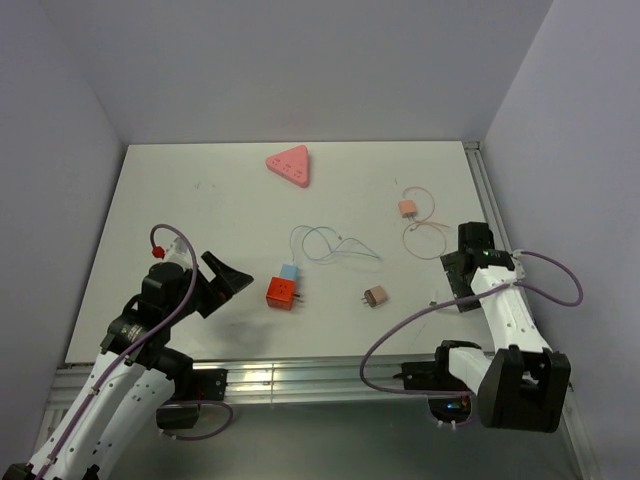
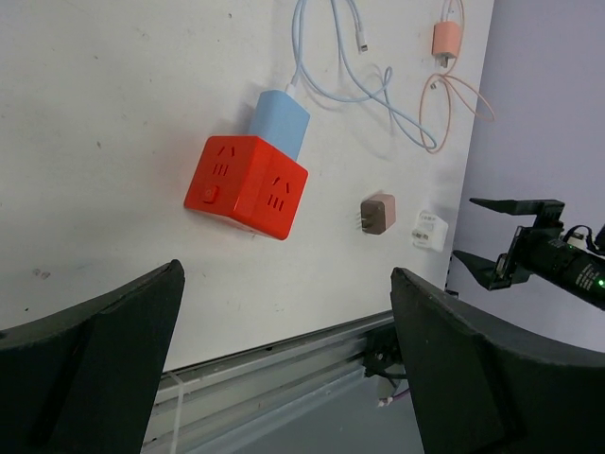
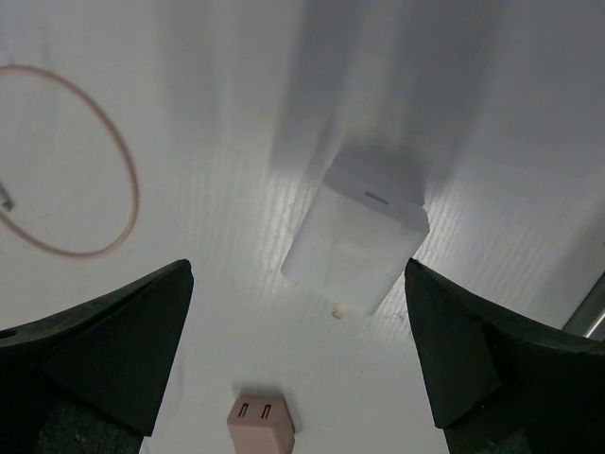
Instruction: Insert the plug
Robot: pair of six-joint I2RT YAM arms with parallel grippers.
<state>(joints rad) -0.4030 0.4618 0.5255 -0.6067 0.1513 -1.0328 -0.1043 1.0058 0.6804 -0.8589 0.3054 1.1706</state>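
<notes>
right claw (image 3: 298, 270) apart, empty | white plug (image 3: 357, 241) on table (image 3: 189, 142) below, between its jaws | left claw (image 2: 288, 272) apart

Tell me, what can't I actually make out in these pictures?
White adapter: hard to make out in the top view; it is white on the white table.
Blue plug's pins: the red socket cube it touches covers them, in top and left wrist views.
Pinkish plug: cut off by the right wrist view's bottom edge.
Pink triangle's markings: too small in the top view.
</notes>
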